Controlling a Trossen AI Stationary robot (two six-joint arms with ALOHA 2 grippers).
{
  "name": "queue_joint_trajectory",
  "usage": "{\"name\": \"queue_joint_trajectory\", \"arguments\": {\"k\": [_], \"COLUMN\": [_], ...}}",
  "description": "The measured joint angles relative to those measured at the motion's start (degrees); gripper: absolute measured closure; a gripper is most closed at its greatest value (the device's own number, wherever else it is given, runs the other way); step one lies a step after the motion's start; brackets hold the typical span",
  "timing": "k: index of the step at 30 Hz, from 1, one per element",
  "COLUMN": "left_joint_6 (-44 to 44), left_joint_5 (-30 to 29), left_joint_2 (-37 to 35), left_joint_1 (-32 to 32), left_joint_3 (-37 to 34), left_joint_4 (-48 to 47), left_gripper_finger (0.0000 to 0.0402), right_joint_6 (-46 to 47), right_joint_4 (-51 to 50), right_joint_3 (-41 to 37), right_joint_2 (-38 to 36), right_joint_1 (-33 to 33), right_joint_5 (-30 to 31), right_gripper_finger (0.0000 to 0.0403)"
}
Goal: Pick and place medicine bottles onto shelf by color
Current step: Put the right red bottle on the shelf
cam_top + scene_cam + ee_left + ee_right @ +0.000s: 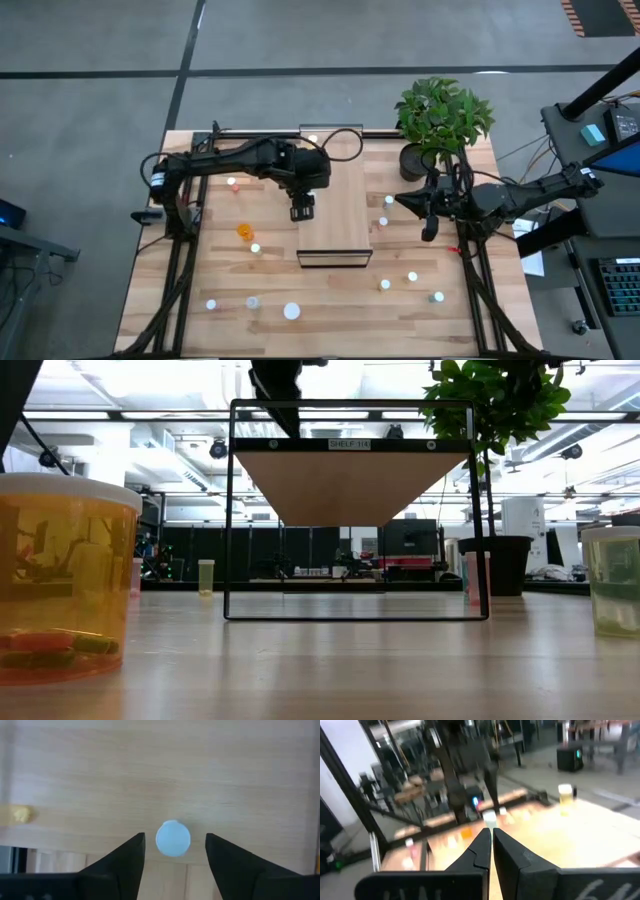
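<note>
The wooden table (200, 270) stretches out on every side of the left gripper (302, 209), which hangs over the left edge of the shelf (345, 215), the long light-wood board with dark end frames lying along the middle of the tabletop. In the left wrist view the gripper's dark fingers (127, 857) stand spread apart, and a white-capped bottle (173, 838) sits on the shelf between them, touching neither. Seen from table height, the shelf (350, 480) shows as a raised board in a thin dark frame, with the left arm coming down at its upper left corner.

A potted green plant (440, 115) stands at the far right corner of the table, well to the right of the left gripper. Just in front of the plant, the right gripper (428, 230) waits off the shelf's right side; its fingers (480, 852) are pressed together with nothing between them.

The remaining medicine bottles are scattered over the table around the shelf. An orange bottle (245, 232) lies near the left gripper, on its left, with a white-capped one (256, 248) just beside it. A larger white-capped bottle (291, 311) stands near the table's front edge, well apart from the gripper. Several small bottles (385, 284) dot the boards beyond the shelf's right side and front end.
</note>
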Motion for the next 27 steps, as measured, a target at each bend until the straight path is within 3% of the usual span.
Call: {"name": "queue_joint_trajectory", "arguments": {"k": [6,10,14,27], "left_joint_6": [0.00,-0.21,-2.23,-6.56], "left_joint_5": [0.09,0.11,0.19,0.18], "left_joint_2": [-3.87,-7.61,-12.00,-22.58], "left_joint_1": [-0.04,-0.03,-0.04,-1.70], "left_joint_3": [-0.02,-0.02,-0.04,-1.59], "left_joint_4": [0.00,0.43,3.24,18.62], "left_gripper_finger": [0.0210,0.0210,0.0210,0.0210], "right_joint_6": [10.22,11.75,11.69,7.97], "right_joint_4": [-19.48,-26.76,-27.63,-25.35], "right_joint_3": [4.60,5.35,3.31,-5.02], "right_joint_2": [0.59,4.50,9.22,12.87], "right_joint_1": [0.11,0.11,0.35,0.72], "right_joint_5": [-4.00,-9.39,-12.39,-10.25], "right_gripper_finger": [0.0394,0.0394,0.0394,0.0390]}}
